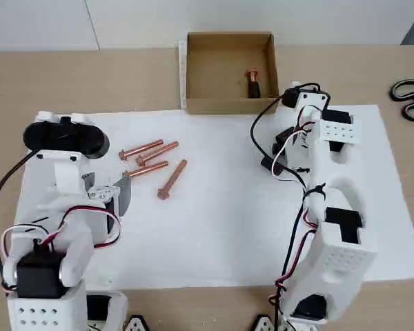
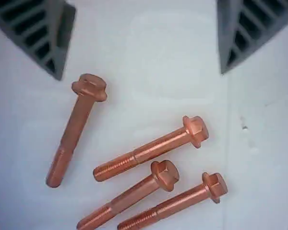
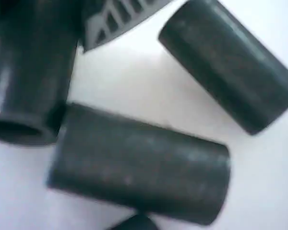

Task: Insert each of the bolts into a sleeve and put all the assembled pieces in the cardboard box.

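Observation:
Several copper bolts lie loose on the white sheet, seen close up in the left wrist view as copper bolts. My left gripper hangs open just above them, beside the bolts in the high view as the left gripper. Several black sleeves lie on the sheet right under my right gripper; one sleeve is very near the camera. The cardboard box at the back holds one bolt in a sleeve.
Black scissors lie on the wooden table at the far right. The white sheet has free room in its middle and front, between the two arms. Cables loop beside the right arm.

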